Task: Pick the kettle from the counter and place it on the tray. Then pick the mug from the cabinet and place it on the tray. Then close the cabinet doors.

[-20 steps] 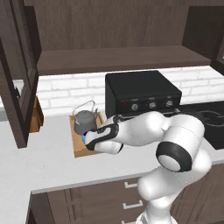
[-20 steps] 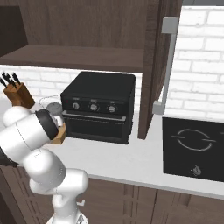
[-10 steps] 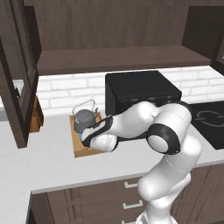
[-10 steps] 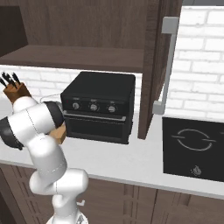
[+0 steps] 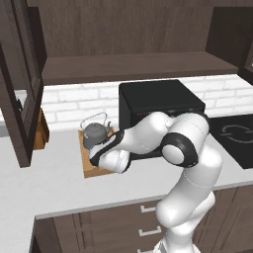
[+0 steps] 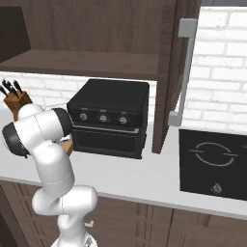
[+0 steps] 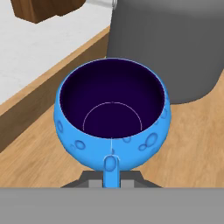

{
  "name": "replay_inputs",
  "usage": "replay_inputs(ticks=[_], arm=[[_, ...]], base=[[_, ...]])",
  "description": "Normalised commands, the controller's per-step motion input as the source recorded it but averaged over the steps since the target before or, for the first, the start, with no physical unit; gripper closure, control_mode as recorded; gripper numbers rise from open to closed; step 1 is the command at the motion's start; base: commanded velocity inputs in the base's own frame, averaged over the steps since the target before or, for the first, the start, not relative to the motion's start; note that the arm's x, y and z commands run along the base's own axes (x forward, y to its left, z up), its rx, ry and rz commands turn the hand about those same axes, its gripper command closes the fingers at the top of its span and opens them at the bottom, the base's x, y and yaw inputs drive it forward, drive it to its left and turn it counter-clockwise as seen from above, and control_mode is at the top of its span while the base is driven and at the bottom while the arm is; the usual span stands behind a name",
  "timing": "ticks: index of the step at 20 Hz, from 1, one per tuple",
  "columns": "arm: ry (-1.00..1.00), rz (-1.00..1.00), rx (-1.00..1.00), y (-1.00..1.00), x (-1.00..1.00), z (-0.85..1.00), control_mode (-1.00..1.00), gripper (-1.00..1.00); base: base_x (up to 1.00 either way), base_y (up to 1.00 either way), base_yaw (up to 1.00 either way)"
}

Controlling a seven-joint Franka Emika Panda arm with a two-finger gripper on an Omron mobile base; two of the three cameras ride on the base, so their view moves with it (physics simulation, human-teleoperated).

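You are looking at the white arm folded low over the shallow light brown wooden tray, which lies on the long pale grey-white counter just left of the black countertop oven. The two-finger gripper is clenched on the handle of the small bright blue mug with the dark inside; in the hand view that handle runs straight down between the finger tips, and the mug sits upright with its mouth towards the camera. From the left base view you can make out a sliver of blue at the hand, above the tray's near part. The mug's base is over the wooden floor of the tray; whether it is touching the wood or hanging just above it, you cannot tell from these angles.

The squat dark grey metal kettle with the thin arched wire handle stands on the tray directly behind the mug, its grey wall close beside the blue rim. The dark brown wooden wall cabinet stands open, with its glass-panelled door swung out at the left and another door with a vertical silver bar handle swung out at the right. A wooden knife block stands by the wall beyond the tray.
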Motion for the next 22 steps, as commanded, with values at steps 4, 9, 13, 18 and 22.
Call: replay_inputs(ticks=[4,9,13,18,22], arm=[[0.03,0.0,0.0,0.0,0.0,0.0,-1.0,-1.0],[0.03,0.0,0.0,-0.13,-0.04,0.0,-1.0,-1.0],[0.0,0.0,0.0,-0.08,-0.08,0.06,-1.0,-1.0],[0.0,-0.03,0.0,-0.01,-0.28,0.55,-1.0,-1.0],[-0.01,-0.11,0.0,-0.11,-0.53,1.0,-1.0,-1.0]], base=[[0.0,0.0,0.0],[0.0,0.0,0.0],[0.0,0.0,0.0],[0.0,0.0,0.0],[0.0,0.0,0.0]])
